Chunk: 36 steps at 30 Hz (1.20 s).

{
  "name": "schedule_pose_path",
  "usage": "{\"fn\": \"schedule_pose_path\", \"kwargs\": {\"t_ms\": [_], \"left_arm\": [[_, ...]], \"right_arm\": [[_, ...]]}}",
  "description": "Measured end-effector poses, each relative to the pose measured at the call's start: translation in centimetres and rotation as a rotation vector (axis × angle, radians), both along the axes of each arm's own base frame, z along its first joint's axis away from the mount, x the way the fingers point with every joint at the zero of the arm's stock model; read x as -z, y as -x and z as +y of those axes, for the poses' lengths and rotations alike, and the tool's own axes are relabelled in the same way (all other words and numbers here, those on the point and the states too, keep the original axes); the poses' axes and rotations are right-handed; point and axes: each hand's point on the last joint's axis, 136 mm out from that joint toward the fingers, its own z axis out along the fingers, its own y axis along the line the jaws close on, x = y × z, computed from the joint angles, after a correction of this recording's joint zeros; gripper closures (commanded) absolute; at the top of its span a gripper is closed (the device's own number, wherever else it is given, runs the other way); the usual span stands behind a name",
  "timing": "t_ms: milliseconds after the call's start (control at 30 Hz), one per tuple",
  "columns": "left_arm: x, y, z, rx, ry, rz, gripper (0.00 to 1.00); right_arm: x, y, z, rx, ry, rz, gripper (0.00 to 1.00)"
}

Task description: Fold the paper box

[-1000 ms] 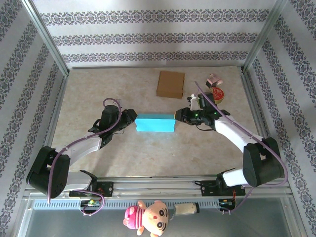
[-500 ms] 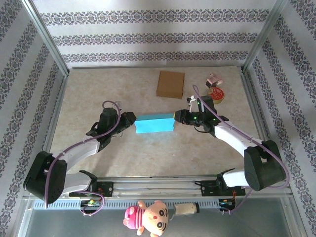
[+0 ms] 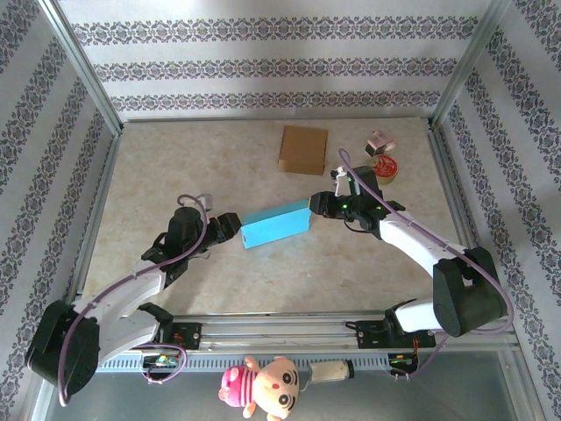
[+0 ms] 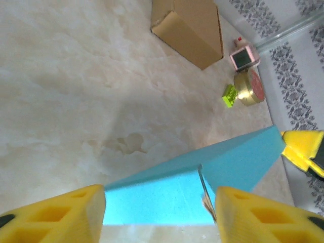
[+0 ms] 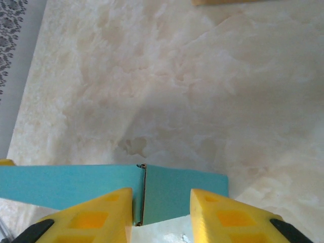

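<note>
Between striped walls [image 3: 263,66], marbled tabletop [image 3: 219,158] lies beneath the blue box [image 3: 275,225].

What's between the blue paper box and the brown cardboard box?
Nothing: bare marbled tabletop between the blue paper box and the brown cardboard box, in the top view.

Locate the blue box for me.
In the top view, the blue box is mid-table, slanted between the left gripper and the right gripper, on the near side of the brown box.
</note>
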Motion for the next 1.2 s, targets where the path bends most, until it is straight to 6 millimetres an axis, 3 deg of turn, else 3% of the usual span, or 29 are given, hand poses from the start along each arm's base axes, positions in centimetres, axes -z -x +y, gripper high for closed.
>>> {"fn": "schedule_pose_path", "kwargs": {"t_ms": [133,233,500,833,1000,1200], "left_arm": [[-3.2,-0.3,0.2,-0.025,0.042,-0.051,0.31],[-4.3,-0.2,0.2,-0.042,0.083,-0.058,0.29],[-2.7,-0.3,-0.4,-0.065,0.123,0.027,0.27],[-0.5,-2.8,-1.5,-0.082,0.129,0.082,0.28],[0.0,-3.5,-2.0,-0.084,0.144,0.096,0.35],[0.3,-3.6,-2.1,-0.088,0.153,0.109,0.56]], "right_arm": [[-0.1,-0.3,-0.3,0.012,0.023,0.004,0.65],[-0.1,-0.4,-0.4,0.017,0.033,0.01,0.65],[-0.1,-0.4,-0.6,0.022,0.05,0.026,0.65],[-0.1,-0.2,-0.3,0.011,0.061,0.037,0.64],[-0.1,-0.2,-0.2,0.009,0.063,0.038,0.64],[-0.1,-0.1,0.2,-0.003,0.064,0.038,0.64]]}}
